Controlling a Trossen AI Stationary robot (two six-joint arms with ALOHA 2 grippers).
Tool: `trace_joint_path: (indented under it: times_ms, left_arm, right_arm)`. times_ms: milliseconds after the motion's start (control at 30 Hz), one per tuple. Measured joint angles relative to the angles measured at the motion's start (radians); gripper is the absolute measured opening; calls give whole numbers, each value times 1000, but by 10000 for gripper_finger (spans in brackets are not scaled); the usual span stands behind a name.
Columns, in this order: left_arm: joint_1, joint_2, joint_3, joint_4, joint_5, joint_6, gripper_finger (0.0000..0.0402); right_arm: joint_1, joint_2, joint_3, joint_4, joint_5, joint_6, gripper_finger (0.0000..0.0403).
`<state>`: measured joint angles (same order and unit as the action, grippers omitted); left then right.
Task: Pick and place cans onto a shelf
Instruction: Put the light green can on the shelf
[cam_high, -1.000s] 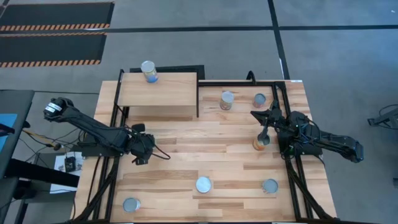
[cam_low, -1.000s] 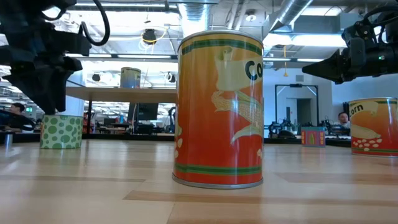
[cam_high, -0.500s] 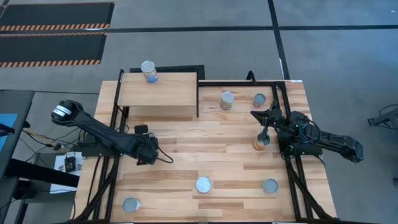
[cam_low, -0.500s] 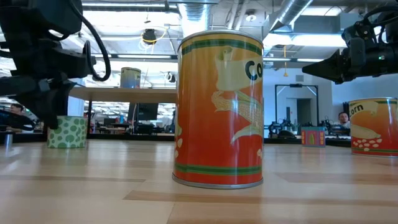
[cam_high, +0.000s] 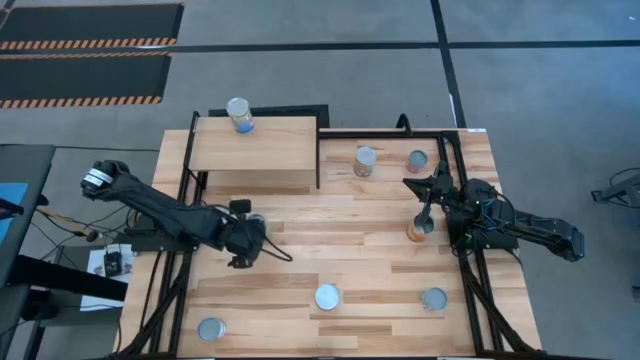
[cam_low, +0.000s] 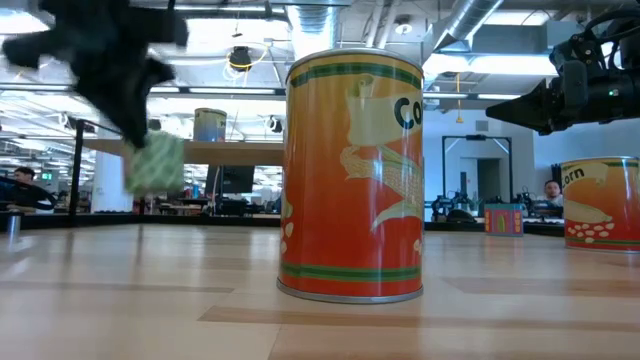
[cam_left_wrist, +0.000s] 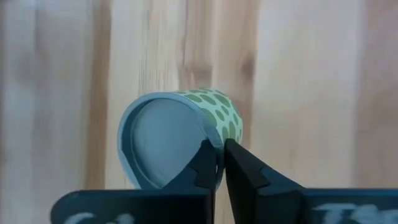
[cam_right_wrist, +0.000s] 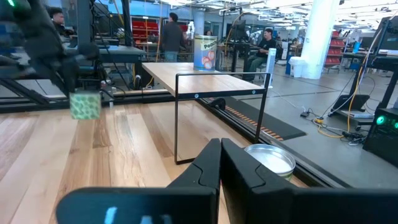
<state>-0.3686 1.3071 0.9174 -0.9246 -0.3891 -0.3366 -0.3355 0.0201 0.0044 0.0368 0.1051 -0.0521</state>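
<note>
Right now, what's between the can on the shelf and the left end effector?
High view: past the can, only bare shelf top, then tabletop planks before the left end effector.

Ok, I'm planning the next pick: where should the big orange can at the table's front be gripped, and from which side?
Grip the orange can across its round side wall, just below the top rim, coming straight down from above. It stands upright and nothing touches it, so both sides probably leave room.

Green-spotted can (cam_left_wrist: 186, 134); orange-red can (cam_low: 353, 175)
</note>
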Motion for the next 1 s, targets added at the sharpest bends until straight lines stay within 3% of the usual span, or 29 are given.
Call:
trace_joint_path:
  times_ms: [333, 500, 633, 833, 1000]
  left_arm:
    - [4, 0, 330, 62, -36, 193, 1]
    - [78, 0, 483, -100, -121, 195, 0]
    - [209, 3, 575, -328, -160, 142, 0]
    - [499, 3, 618, -591, -131, 81, 0]
    - [773, 5, 594, -627, -90, 196, 0]
  right_arm:
    - [0, 0, 0, 0, 0, 0, 33]
    - [0, 0, 0, 0, 0, 0, 33]
    - [0, 0, 0, 0, 0, 0, 33]
    - [0, 0, 0, 0, 0, 0, 33]
    - [0, 0, 0, 0, 0, 0, 33]
